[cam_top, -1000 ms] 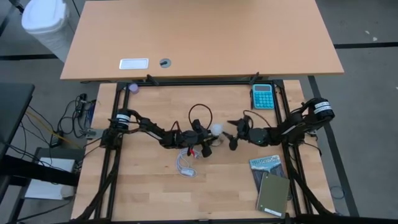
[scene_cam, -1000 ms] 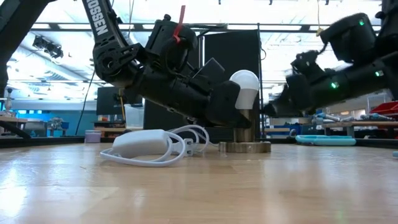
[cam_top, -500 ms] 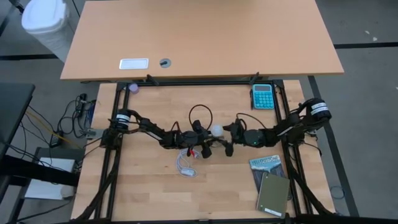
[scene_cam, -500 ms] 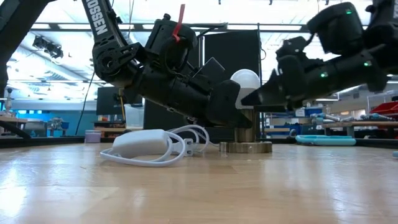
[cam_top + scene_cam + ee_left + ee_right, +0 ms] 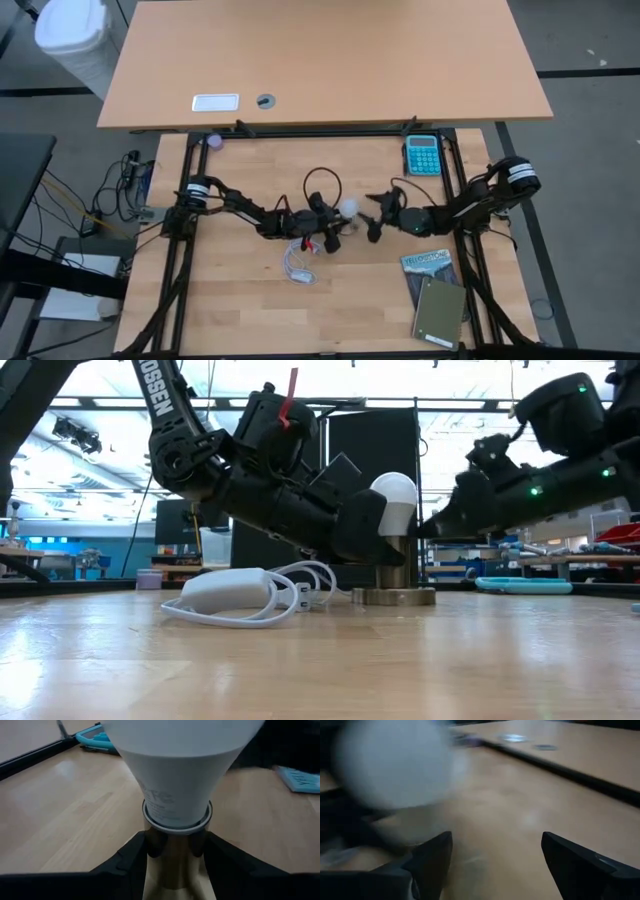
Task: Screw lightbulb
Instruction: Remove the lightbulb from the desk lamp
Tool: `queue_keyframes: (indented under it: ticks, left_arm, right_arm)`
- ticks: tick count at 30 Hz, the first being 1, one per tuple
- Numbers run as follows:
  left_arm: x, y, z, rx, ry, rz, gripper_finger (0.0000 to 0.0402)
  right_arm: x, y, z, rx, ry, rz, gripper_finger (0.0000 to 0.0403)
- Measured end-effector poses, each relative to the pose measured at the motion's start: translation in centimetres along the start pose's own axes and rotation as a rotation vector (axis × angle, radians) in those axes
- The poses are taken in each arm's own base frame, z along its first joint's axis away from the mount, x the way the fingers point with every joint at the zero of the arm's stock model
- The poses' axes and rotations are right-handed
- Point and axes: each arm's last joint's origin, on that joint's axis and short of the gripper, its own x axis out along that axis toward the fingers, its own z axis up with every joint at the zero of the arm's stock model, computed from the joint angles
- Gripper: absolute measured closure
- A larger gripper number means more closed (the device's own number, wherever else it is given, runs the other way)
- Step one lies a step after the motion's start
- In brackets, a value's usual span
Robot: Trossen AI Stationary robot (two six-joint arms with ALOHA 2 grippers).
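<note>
Right gripper point(image 5: 372, 213) back off lightbulb point(image 5: 393, 500)

Your two arms are dark, near-black throughout, built of slim jointed links that show as thin jagged lines from above. Each arm carries a pale ring marking at its base joint, one on the left arm point(image 5: 197, 187) and one on the right arm point(image 5: 517, 174). From the low view, you can read white block lettering running down the left arm's upper link, and a thin red cable or tag sticks up from its wrist housing. The right arm's housing shows small green indicator lights. The left pincer point(image 5: 175, 851) has glossy black fingers point(image 5: 131, 855) with angled, faceted inner faces; the right pincer point(image 5: 495, 857) has matching dark, wedge-shaped fingers point(image 5: 432, 855).
</note>
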Motion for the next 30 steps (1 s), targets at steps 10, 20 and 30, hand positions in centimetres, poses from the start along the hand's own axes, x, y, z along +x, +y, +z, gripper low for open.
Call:
queue_keyframes:
  ticks: [10,20,30]
  left_arm:
    - [0.0,-0.1,0.0,0.002,0.002,-0.015,0.0231]
    - [0.0,-0.1,0.0,0.002,0.002,-0.013,0.0231]
    - [0.0,-0.1,0.0,0.0,-0.002,-0.013,0.0231]
  right_arm:
    - [-0.4,0.3,0.3,0.084,0.011,0.18,0.0095]
    - [0.5,2.1,1.8,0.015,-0.009,0.211,0.0096]
    - [1.1,1.6,1.9,-0.012,0.01,0.211,0.0108]
